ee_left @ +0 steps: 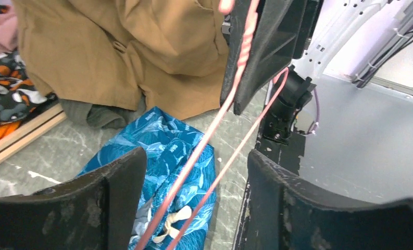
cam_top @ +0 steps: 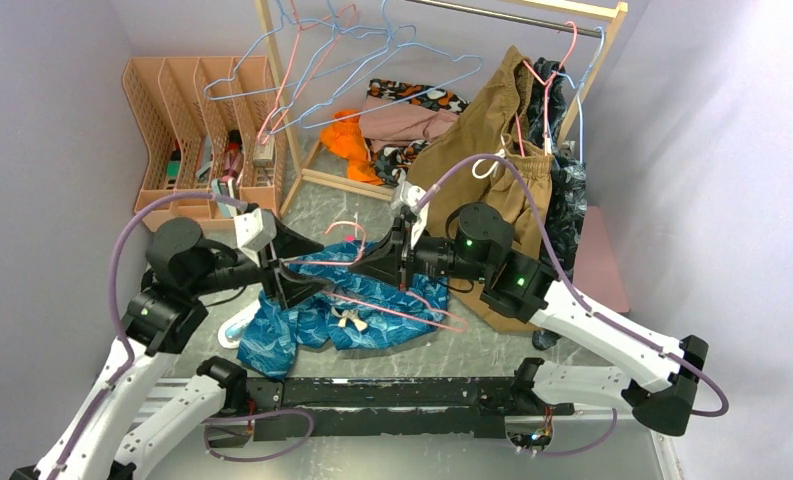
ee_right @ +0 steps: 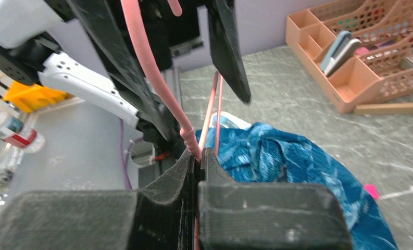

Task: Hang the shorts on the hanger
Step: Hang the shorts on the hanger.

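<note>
Probably a robotics lab cell: plain lavender walls [cam_top: 42, 120], wooden clothes rack [cam_top: 347, 183], black mounting rail [cam_top: 392, 392] on marble-look table [cam_top: 472, 355].

Soft cloth shorts [cam_top: 302, 325], smooth pink wire hanger [ee_right: 154, 78], pale wooden rack [cam_top: 272, 60]

Lighting: bright, even, diffuse from overhead, with only soft shadows on the table [cam_top: 452, 350]; the white arm casing [ee_left: 350, 31] washes out slightly. Focus: your 3 views hold mid-distance sharp, while the right gripper [ee_right: 198, 161] and the hanger [ee_right: 151, 67] blur close to your lens.
</note>
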